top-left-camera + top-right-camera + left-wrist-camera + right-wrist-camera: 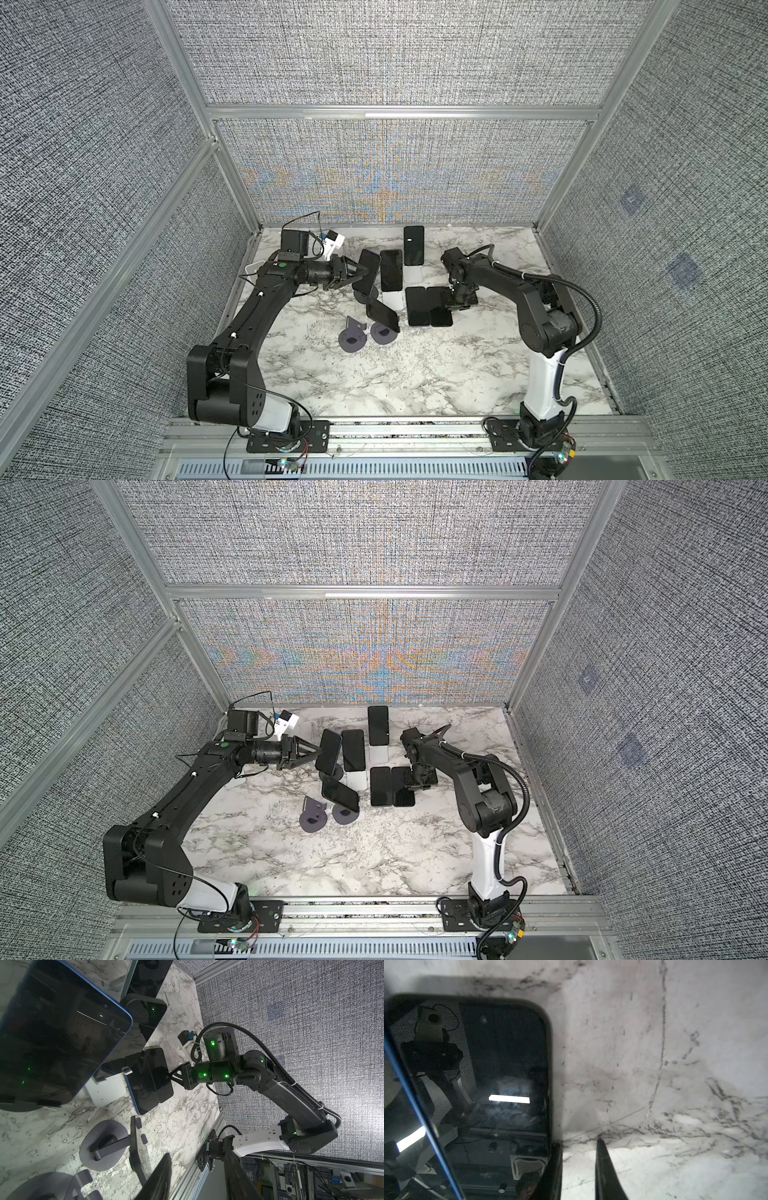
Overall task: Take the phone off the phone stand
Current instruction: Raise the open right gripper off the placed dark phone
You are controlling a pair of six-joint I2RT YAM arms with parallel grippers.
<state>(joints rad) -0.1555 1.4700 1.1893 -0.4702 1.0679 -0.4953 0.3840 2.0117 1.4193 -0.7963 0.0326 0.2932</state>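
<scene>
A dark phone with a blue edge leans upright on a dark round phone stand left of the table's middle. My left gripper comes in level from the left, its tips at the phone's left edge. Its jaws are open, with only table and rail showing between them in the left wrist view. My right gripper points down at the table beside a flat black phone, narrowly open over bare marble, one finger against that phone's edge.
A second phone lies sideways on a grey round stand, next to an empty grey stand. Two more phones lean on white stands. Another flat phone lies beside the right gripper's phone.
</scene>
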